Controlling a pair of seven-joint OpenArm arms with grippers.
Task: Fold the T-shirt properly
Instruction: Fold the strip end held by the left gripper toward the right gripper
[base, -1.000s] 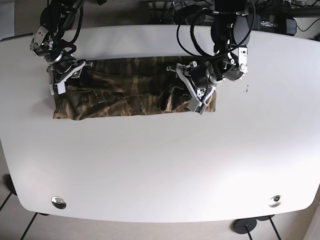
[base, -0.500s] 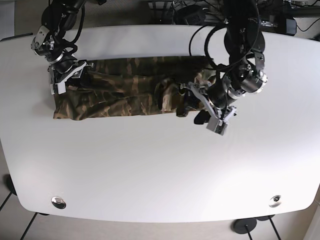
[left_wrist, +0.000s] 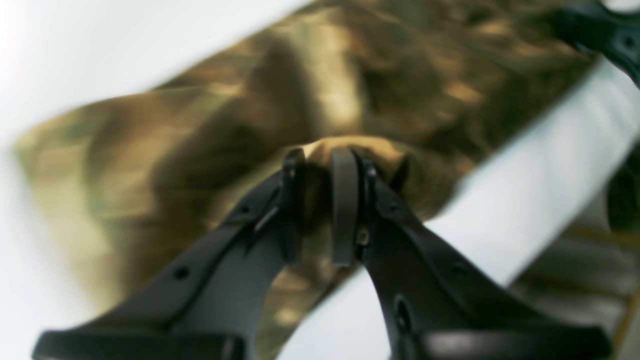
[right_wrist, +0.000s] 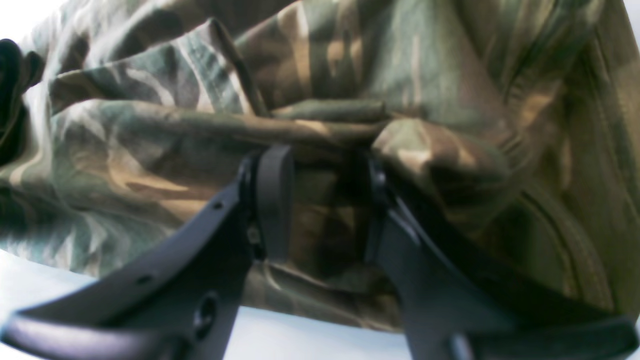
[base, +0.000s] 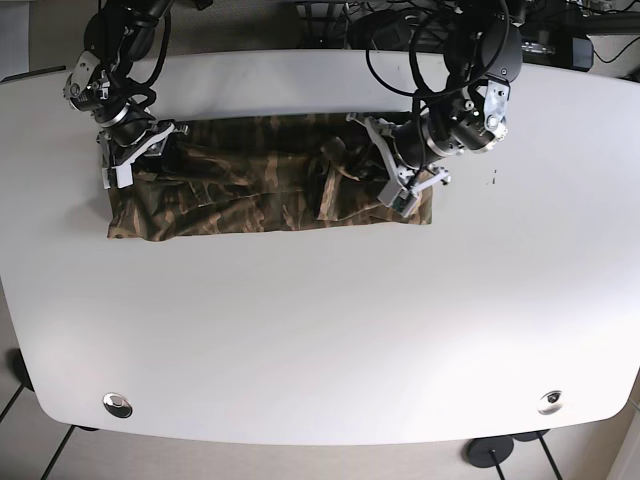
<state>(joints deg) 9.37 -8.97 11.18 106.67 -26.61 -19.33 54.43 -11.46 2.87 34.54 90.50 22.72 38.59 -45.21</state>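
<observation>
The left hand (left_wrist: 320, 200), pinching a fold of the camouflage T-shirt (base: 260, 185), has been swung back over the cloth; the right hand (right_wrist: 320, 205), partly closed, is kept at the far edge.

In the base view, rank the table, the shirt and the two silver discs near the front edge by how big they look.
1. Table, filling most of the view.
2. Shirt, a long camouflage band across the far half.
3. Left disc and right disc: both tiny and look about alike, so no order between them.
</observation>
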